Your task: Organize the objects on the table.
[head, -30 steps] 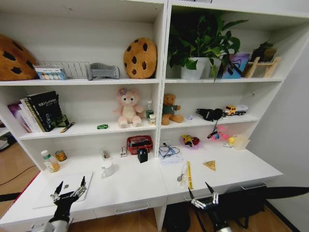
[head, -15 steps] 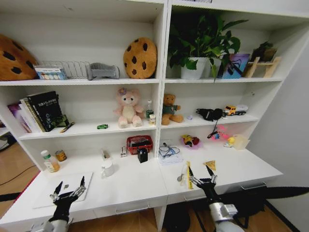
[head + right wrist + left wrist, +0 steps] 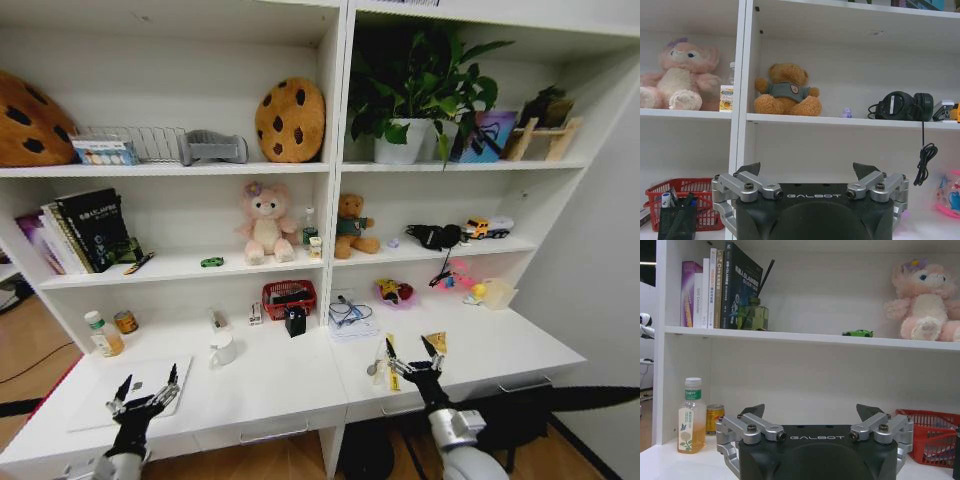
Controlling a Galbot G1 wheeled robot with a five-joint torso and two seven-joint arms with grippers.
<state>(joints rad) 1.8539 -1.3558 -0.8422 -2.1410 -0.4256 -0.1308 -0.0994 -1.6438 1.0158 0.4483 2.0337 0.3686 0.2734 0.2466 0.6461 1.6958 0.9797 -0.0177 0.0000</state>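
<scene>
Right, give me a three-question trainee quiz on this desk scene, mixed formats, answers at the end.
1. True or false: the right gripper is shut on the green toy car.
2. Which gripper hovers over the laptop? A) left gripper B) right gripper
3. Fill in: the green toy car sits on the shelf beside the pink plush ____.

Key:
1. False; it is open and empty, above the desk top near a yellow strip.
2. A
3. bunny
</scene>
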